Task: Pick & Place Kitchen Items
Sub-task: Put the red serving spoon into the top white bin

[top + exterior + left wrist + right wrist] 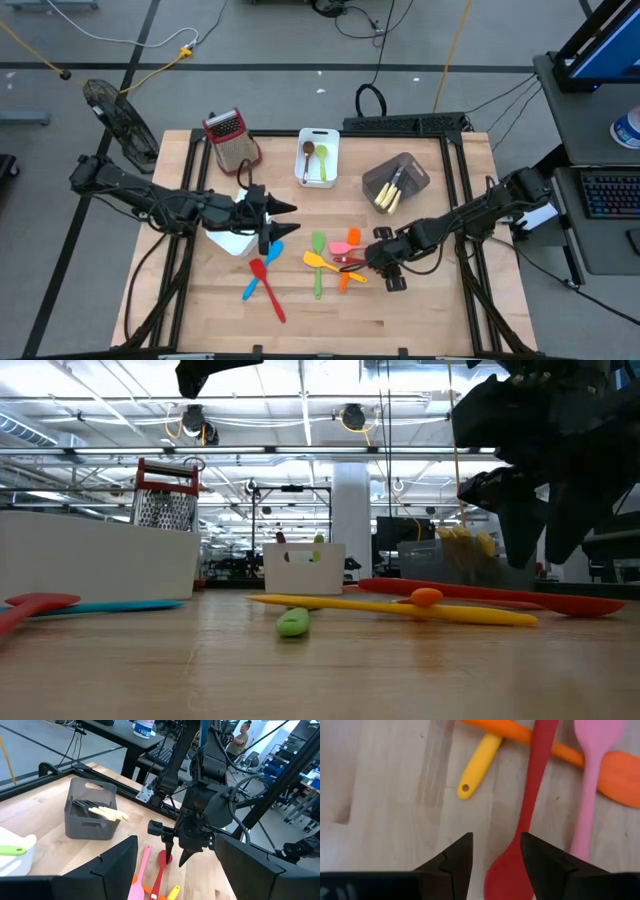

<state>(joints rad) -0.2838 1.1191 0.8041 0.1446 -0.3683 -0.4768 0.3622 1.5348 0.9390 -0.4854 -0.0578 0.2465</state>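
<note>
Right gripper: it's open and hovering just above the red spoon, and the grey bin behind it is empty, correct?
Not quite. The right gripper is open over the red spoon, as the right wrist view shows, but the grey bin is not empty: the high view shows cream-coloured utensils in it, and the left wrist view shows them too.
</note>
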